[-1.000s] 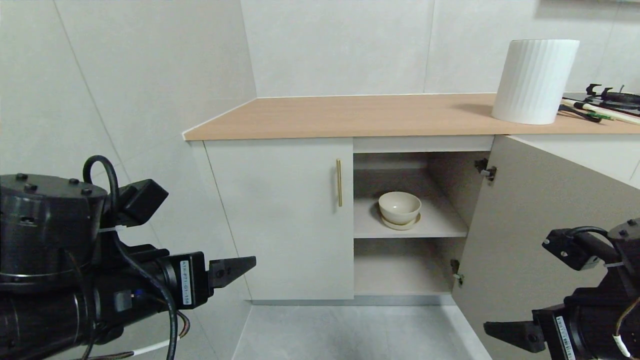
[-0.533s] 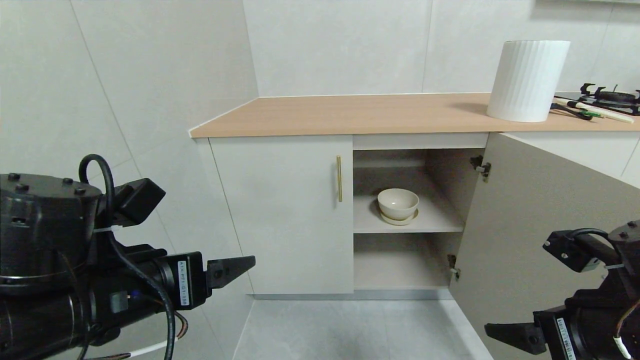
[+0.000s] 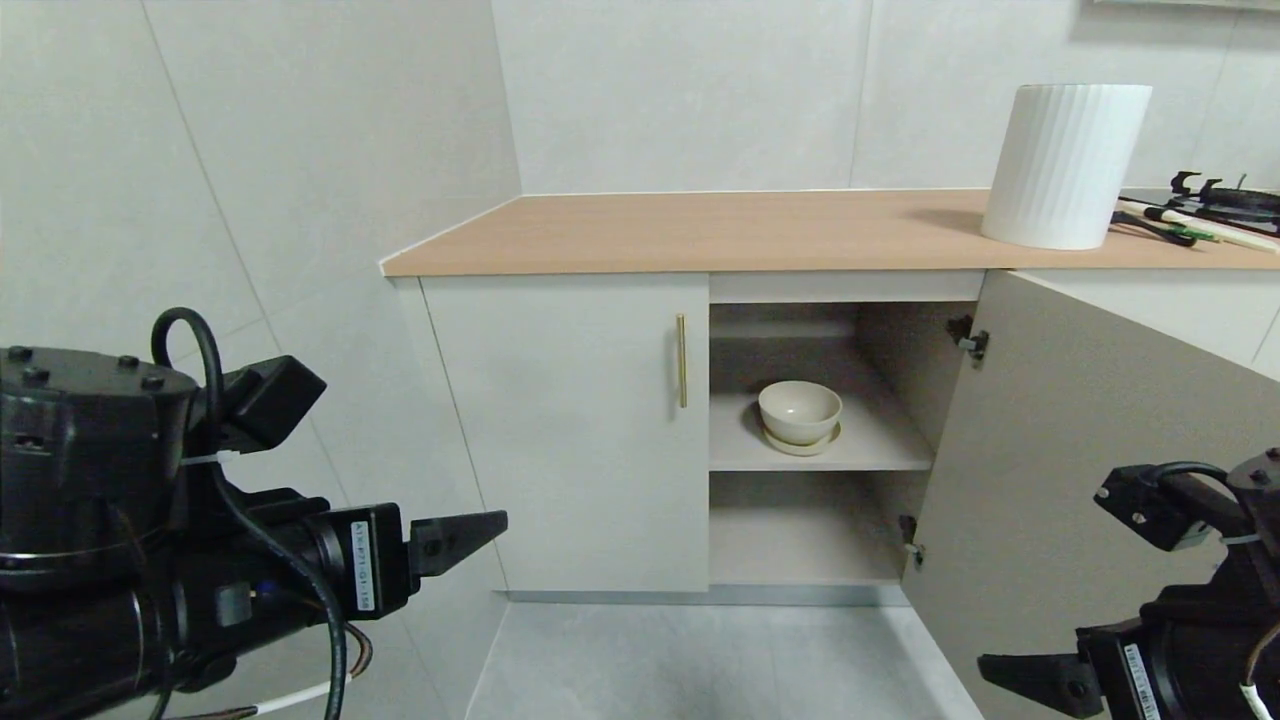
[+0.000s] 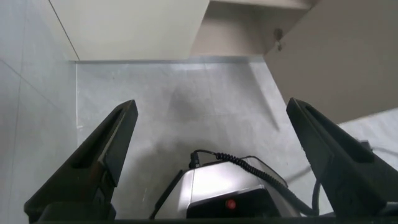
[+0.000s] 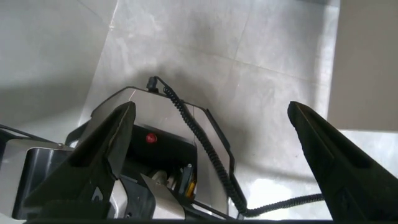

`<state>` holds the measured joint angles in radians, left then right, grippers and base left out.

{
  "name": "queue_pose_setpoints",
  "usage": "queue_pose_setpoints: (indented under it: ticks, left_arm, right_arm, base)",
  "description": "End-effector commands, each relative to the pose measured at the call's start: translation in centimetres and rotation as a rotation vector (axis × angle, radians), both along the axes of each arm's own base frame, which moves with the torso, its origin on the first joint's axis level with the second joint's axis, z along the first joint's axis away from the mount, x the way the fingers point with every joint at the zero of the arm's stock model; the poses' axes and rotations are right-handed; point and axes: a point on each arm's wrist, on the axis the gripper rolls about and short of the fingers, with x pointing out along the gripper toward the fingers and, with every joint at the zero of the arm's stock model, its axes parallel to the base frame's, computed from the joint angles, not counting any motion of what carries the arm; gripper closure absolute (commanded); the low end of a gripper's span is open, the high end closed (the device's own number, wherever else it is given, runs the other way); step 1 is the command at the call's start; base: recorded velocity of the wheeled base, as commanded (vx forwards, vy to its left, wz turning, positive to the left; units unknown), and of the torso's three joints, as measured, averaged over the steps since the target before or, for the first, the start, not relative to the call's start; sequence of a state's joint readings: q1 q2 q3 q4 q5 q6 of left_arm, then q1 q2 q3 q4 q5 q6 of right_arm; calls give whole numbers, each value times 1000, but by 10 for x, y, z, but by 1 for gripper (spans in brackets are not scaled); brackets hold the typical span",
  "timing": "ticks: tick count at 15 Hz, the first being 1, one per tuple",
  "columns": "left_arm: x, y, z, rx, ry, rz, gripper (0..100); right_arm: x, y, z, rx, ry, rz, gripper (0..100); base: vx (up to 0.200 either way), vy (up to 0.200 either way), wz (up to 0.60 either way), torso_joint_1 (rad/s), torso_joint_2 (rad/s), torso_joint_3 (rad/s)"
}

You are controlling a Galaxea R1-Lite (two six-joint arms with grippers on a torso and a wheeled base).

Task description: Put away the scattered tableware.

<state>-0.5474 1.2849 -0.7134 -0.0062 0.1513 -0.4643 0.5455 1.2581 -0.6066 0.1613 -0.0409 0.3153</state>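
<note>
The bowl (image 3: 799,411) sits on a small plate (image 3: 803,446), both on the upper shelf (image 3: 880,445) of the cabinet, beside the open right door (image 3: 1060,450); the left door (image 3: 570,430) is closed. On the desk (image 3: 700,230) above, a ribbed white container (image 3: 1065,165) stands just beside long utensils (image 3: 1190,222) at the far right. We see the left tool (image 4: 211,118) and the right tool (image 5: 211,112) low before the cabinet, each released wide and holding nothing. We judge three hazards: the right arm, near the open door, may strike it on rising; a reach for the utensils may topple the container; a further piece slid onto the shelf may push the bowl off its plate
</note>
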Motion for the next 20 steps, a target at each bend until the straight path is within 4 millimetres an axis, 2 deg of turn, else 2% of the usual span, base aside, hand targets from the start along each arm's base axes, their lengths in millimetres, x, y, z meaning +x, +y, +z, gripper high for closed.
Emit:
queue_pose_setpoints:
  ticks: [1, 7, 13, 16, 20]
  left_arm:
    - [0, 0, 0, 0, 1, -1, 0]
    - [0, 0, 0, -1, -1, 1, 0]
    - [0, 0, 0, 0, 1, 1, 0]
    - [0, 0, 0, 0, 1, -1, 0]
    - [0, 0, 0, -2, 2, 0, 0]
  right_arm:
    - [-4, -3, 5, 0, -7, -4, 0]
    - [-13, -13, 4, -109, 49, -48, 0]
    - [-16, -18, 7, -199, 31, -98, 0]
    - [-15, -27, 13, -229, 20, -167, 0]
    - [-6, -59, 18, -311, -6, -297, 0]
  base:
    - [0, -200, 0, 7, 7, -2]
    - [0, -200, 0, 2, 4, 5]
    - [0, -200, 0, 2, -2, 2]
    - [0, -133, 0, 3, 3, 0]
    - [0, 0, 0, 0, 0, 0]
